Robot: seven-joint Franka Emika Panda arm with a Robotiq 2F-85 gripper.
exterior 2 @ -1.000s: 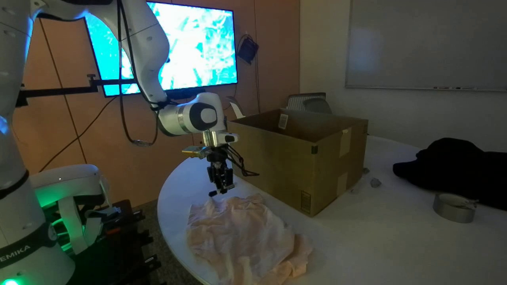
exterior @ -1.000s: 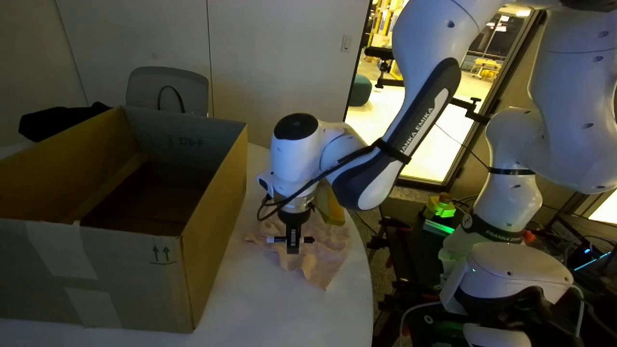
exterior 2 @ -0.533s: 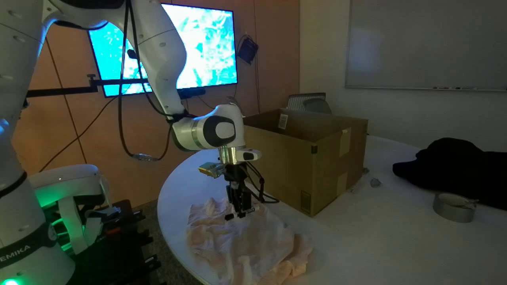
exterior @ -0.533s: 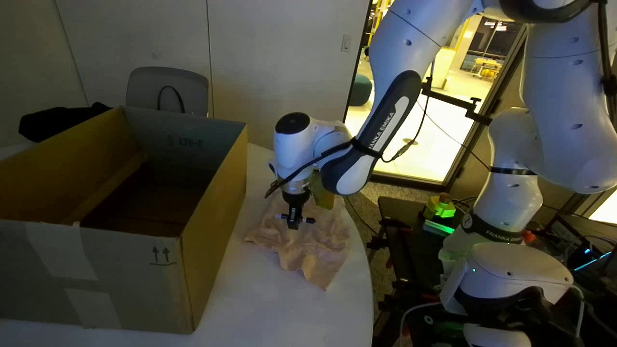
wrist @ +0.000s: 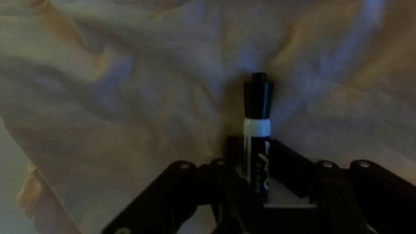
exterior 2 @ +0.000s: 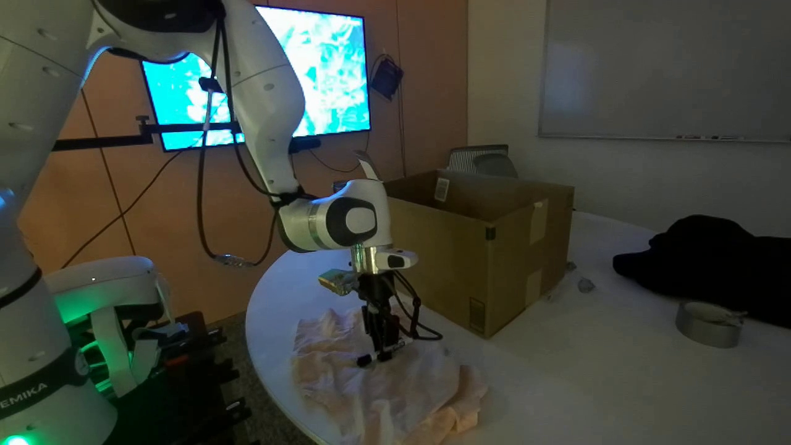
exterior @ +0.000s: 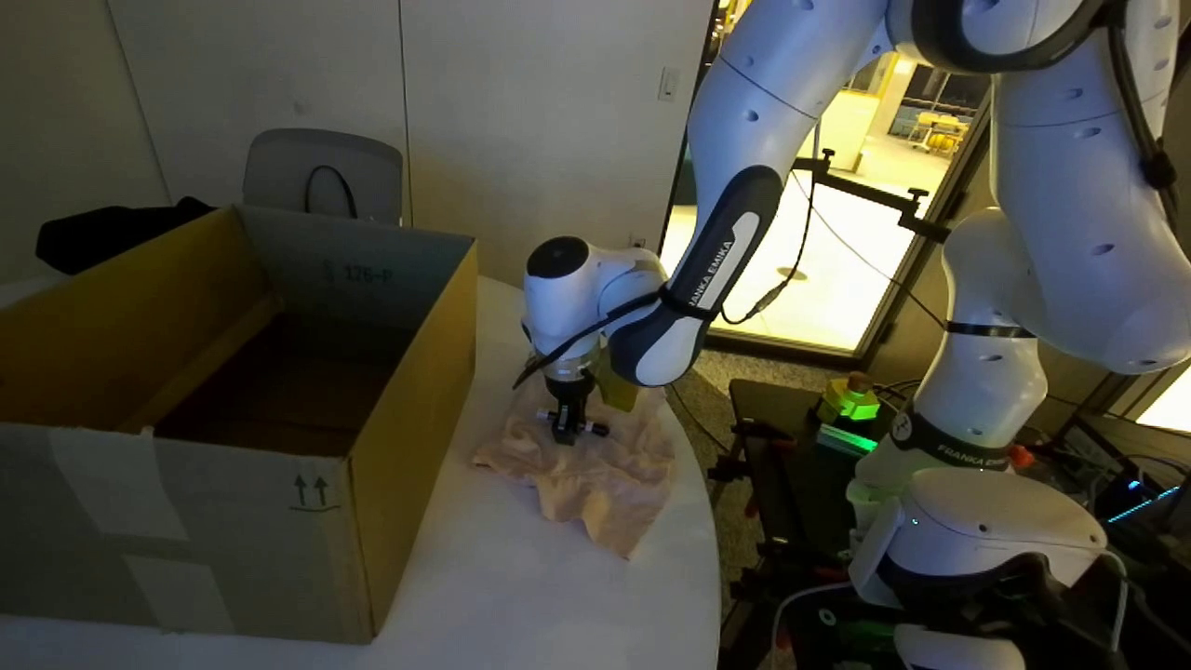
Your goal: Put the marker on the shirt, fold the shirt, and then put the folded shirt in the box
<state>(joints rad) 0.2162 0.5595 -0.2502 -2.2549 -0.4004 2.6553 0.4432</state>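
The marker [wrist: 257,127], with a black cap, white band and dark label, is held crosswise in my gripper [wrist: 254,152]. The fingers are shut on its barrel. In an exterior view its black end [exterior 2: 364,360] sticks out beside the fingertips [exterior 2: 384,353]. The pale pink shirt [exterior 2: 383,402] lies rumpled on the table under my gripper. It also shows in an exterior view [exterior: 605,507] and fills most of the wrist view [wrist: 146,97]. The marker is low over the shirt; I cannot tell whether it touches. The open cardboard box [exterior: 414,456] stands beside the shirt, also in an exterior view [exterior 2: 531,247].
The round white table [exterior 2: 556,383] has its edge near the shirt. A roll of grey tape [exterior 2: 709,326] and a black cloth item [exterior 2: 710,266] lie beyond the box. A chair [exterior: 321,172] stands behind the box.
My gripper has moved with the marker from the shirt's edge area to over its middle, and has come lower. The shirt and box have not moved.
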